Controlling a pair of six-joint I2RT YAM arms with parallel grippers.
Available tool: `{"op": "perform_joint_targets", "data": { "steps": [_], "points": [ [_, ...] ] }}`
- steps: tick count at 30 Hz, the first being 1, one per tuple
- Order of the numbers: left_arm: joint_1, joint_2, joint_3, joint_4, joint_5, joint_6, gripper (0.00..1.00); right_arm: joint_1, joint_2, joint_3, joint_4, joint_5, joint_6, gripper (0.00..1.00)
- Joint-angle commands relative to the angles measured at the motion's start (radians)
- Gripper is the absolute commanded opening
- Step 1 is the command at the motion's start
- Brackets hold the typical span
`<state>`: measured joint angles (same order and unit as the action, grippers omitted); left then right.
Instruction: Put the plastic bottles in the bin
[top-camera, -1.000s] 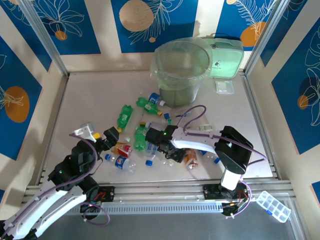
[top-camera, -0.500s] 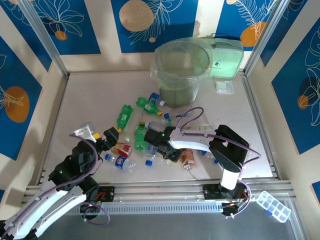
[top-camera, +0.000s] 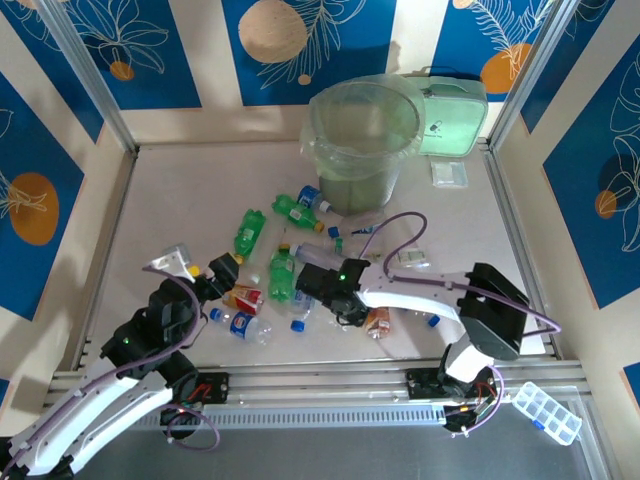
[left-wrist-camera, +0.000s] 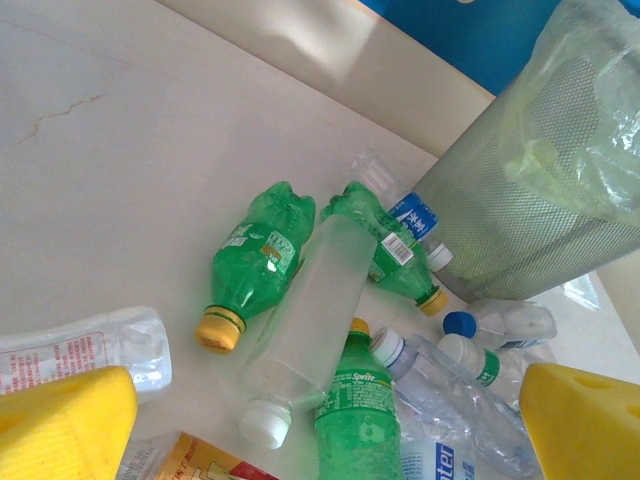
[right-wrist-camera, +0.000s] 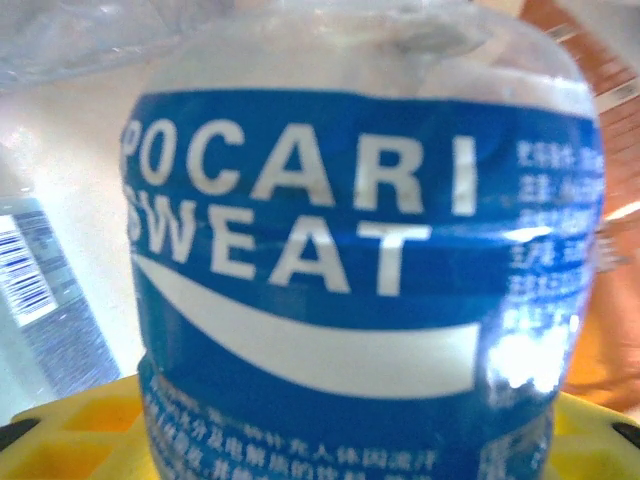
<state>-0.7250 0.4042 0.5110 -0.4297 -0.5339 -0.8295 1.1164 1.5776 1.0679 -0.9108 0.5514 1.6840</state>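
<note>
- Right wrist view: right gripper (right-wrist-camera: 330, 435), jaws clamped on Pocari Sweat bottle (right-wrist-camera: 350, 250), label close up.
- Left wrist view: left gripper (left-wrist-camera: 325, 425), jaws apart, plastic bottles (left-wrist-camera: 255, 255) strewn mid-frame.
- Top view: bare desk (top-camera: 190, 190) left of pile; bin (top-camera: 365, 135) upper centre, at far edge.

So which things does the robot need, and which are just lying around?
Part of the job:
round grey-green bin with pale green bag liner
green plastic bottle with yellow cap
green Sprite bottle
clear plastic bottle with blue Pocari Sweat label
orange bottle with white label

Just lying about:
flat mint-green case
small clear packet
clear compartment box
</note>
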Motion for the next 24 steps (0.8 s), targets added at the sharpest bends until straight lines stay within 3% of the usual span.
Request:
{"op": "perform_joint_targets", "data": {
  "steps": [1, 9, 16, 24],
  "points": [
    [-0.004, 0.019, -0.008, 0.029, -0.022, 0.02, 0.98, 0.018, -0.078, -0.034, -0.06, 0.081, 0.028, 0.47],
    [-0.004, 0.051, -0.018, 0.078, 0.016, 0.063, 0.99, 0.073, -0.25, -0.11, -0.074, 0.2, 0.0, 0.46],
    [-0.004, 0.031, -0.054, 0.162, 0.084, 0.121, 0.95, 0.135, -0.445, -0.182, 0.038, 0.313, -0.287, 0.33],
    [-0.004, 0.048, -0.063, 0.196, 0.118, 0.129, 0.94, 0.174, -0.719, -0.242, 0.173, 0.39, -0.638, 0.35]
  ]
}}
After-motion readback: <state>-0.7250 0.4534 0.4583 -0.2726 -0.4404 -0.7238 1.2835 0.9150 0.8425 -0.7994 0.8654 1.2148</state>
